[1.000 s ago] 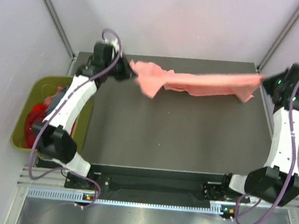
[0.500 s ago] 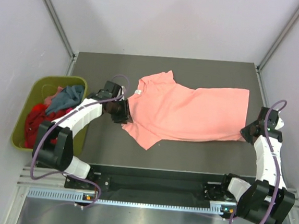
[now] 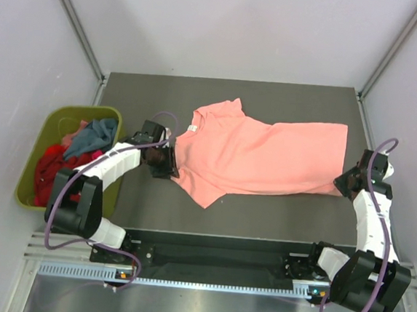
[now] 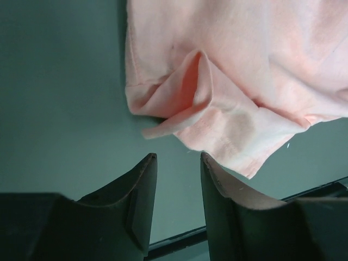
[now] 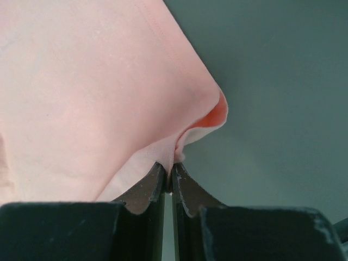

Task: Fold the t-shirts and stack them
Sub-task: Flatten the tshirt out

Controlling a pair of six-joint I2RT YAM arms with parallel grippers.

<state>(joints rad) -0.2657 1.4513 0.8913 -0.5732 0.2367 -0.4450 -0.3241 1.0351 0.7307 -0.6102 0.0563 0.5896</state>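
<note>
Top external: large salmon-pink cloth t-shirt (image 3: pixel 267 157) spread flat on grey tabletop (image 3: pixel 261 219), collar toward 10 o'clock | my left pincer (image 3: pixel 170 161) at 9 o'clock, jaws apart, empty | my right pincer (image 3: pixel 340 183) at 3 o'clock pinches hem, likely to hold cloth taut.

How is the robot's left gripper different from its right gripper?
The left gripper is open and holds nothing; the right gripper is shut on the pink shirt. The left gripper sits by the shirt's sleeve end, near the green bin; the right gripper sits at the hem corner. Both are low over the table at the shirt's edges.
</note>
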